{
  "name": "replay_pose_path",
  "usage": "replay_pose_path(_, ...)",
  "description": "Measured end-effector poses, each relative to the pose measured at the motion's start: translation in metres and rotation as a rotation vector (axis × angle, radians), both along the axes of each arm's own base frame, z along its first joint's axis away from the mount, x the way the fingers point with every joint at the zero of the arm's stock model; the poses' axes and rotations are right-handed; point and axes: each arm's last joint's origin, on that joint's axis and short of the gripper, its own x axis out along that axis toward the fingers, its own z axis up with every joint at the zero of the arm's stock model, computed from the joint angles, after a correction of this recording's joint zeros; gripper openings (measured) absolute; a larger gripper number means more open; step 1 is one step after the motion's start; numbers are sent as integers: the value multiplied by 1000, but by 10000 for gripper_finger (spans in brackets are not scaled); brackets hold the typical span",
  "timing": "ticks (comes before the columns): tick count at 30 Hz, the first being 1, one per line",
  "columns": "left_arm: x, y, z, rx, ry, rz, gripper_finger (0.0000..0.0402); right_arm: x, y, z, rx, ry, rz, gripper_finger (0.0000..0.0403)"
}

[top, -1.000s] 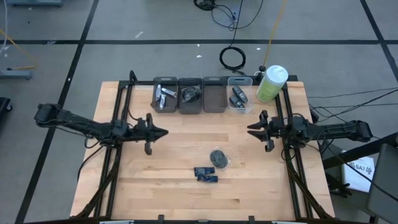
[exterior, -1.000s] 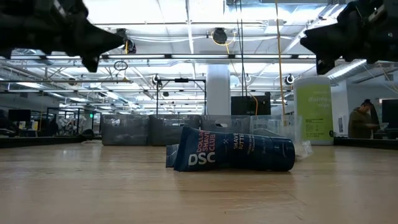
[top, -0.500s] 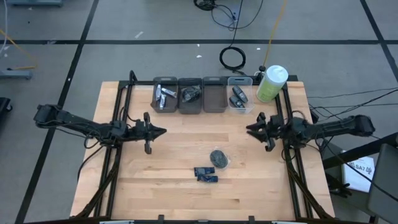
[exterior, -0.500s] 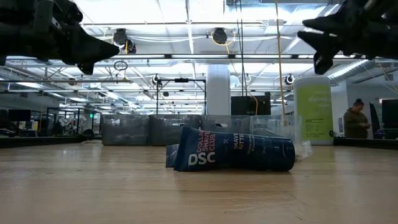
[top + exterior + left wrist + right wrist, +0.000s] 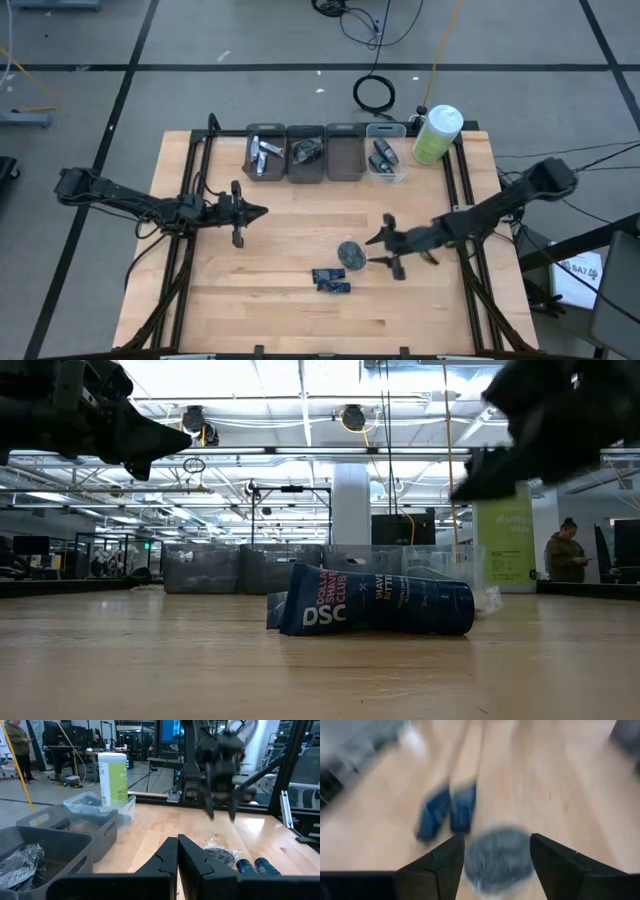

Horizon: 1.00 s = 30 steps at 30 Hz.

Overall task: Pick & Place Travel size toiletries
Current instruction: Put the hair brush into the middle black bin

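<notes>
On the light wooden table (image 5: 280, 300), the right gripper (image 5: 384, 248) hangs just to the right of a round, flat, dark grey disc in clear wrap (image 5: 350, 253). Its two dark fingers (image 5: 440, 865) stand wide apart and hold nothing; in the right wrist view the disc (image 5: 497, 856) lies on the wood between and just beyond them. Two small dark blue packets (image 5: 330, 280) lie side by side just near and left of the disc, also untouched.

The left gripper (image 5: 256, 211) waits over the left half of the table, its fingers (image 5: 167, 857) pressed together on nothing.

Along the far edge stand three dark grey plastic bins (image 5: 306, 166) and, at their right, one clear plastic bin (image 5: 390, 176). The leftmost bin holds white-and-blue tubes (image 5: 262, 153), the next a dark wrapped item (image 5: 306, 151), and the clear one dark oval pieces (image 5: 381, 154). A big green bottle with a white cap (image 5: 437, 134) stands at the far right corner.
</notes>
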Motion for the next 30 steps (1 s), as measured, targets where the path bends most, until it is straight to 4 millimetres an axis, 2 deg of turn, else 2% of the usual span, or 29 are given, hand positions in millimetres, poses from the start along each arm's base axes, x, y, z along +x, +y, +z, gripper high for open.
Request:
replay_pose_path(7, 0, 0, 0, -9, -1, 0, 8, 21, 10, -37, 1, 47, -5, 213)
replay_pose_path(14, 0, 0, 0, -27, -3, -1, 8, 22, 10, -58, -29, 128, -2, 204)
replay_pose_path(21, 0, 0, 0, -27, -3, 0, 8, 23, 10, -68, -45, 163, -10, 201)
replay_pose_path(25, 0, 0, 0, -26, -2, 0, 8, 23, 10, -68, -47, 164, -9, 174)
replay_pose_path(30, 0, 0, 0, -26, -2, 0, 8, 22, 10, -66, -42, 161, -4, 115)
